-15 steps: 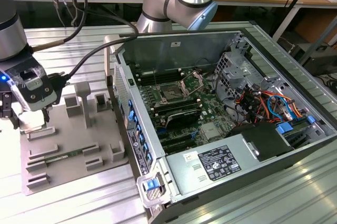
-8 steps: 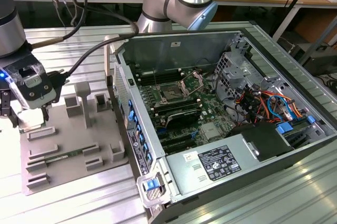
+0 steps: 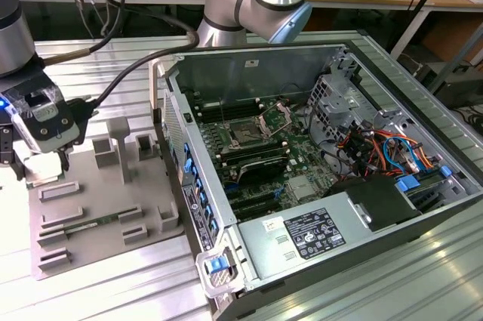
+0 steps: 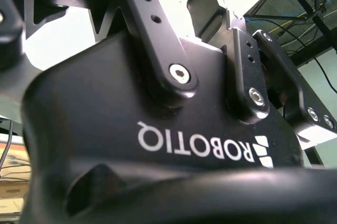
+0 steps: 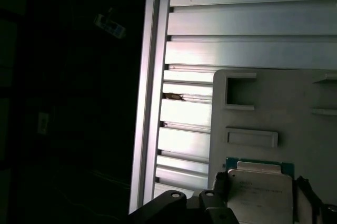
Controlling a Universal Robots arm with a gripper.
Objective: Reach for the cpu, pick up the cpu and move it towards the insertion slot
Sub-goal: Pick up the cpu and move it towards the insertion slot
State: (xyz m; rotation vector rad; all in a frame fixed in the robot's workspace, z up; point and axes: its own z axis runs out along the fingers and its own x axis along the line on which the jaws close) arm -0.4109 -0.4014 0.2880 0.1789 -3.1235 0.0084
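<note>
The slatted aluminium tabletop (image 3: 98, 57) carries an open computer case (image 3: 324, 64), which is laid on its side so that the board is exposed from above, and just beside it a grey fixture tray (image 3: 90, 208), in whose moulded pockets parts are kept at fixed places, presumably so that they can be found by the arm. A thin green memory stick (image 3: 84, 224) is seated in one such pocket near the tray's front edge. The gripper (image 3: 38, 166) is lowered over the tray's far corner, at the exterior view's left, close to the tabletop's edge. Its jaws are part open: in the first wrist view the fingers (image 5: 220, 186) are seen either side of the cpu (image 5: 263, 195), and they are closed against both its sides, so it is judged to be clamped. The insertion slot (image 3: 247, 137) is found on the board inside the case, well apart from the tray, with its metal bracket around it. The cpu is held flat over the tray, metal top upward, by its sides; being square, no long axis is offered, and its edges are aligned with the tray's pockets and edges.
</note>
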